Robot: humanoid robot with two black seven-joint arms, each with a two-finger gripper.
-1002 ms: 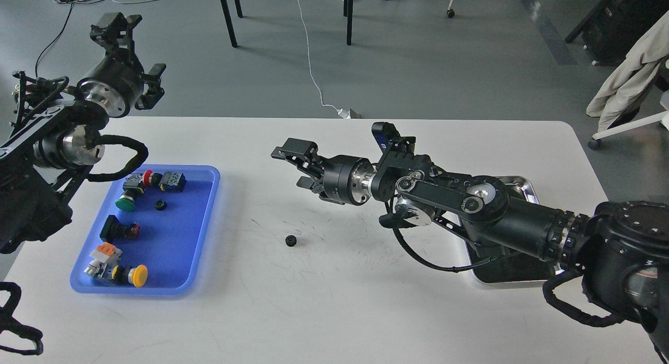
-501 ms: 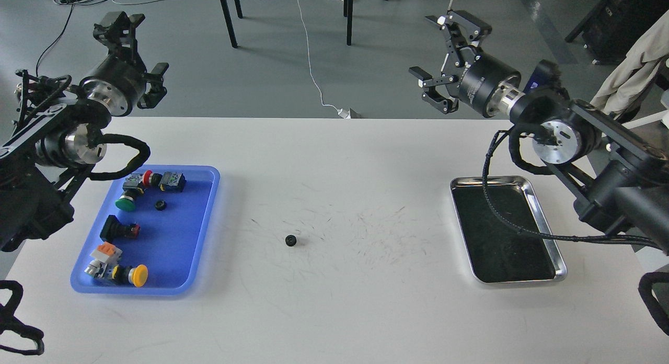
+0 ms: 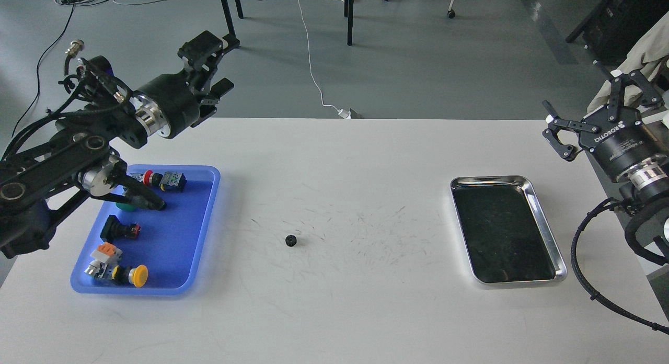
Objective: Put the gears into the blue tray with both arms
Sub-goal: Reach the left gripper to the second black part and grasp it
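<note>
Gear (image 3: pixel 291 241): lone, on bare desk (image 3: pixel 334 311) mid-span, between blue tray (image 3: pixel 206 233) and steel tray (image 3: pixel 543 233); not yet delivered.
Left gripper (image 3: pixel 211 53): raised beyond the tray's far edge; spread open, empty.
Right gripper (image 3: pixel 601 105): spread, empty, parked far right, clear of the pick.
Push-button switches (image 3: pixel 117 270): inside blue tray.

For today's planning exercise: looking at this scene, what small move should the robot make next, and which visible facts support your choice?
Probably bring the left gripper down toward the lone gear on the white table. That gear lies outside the blue tray, the left gripper is empty and raised above the table's far edge, and the right gripper sits far off beyond the steel tray.
</note>
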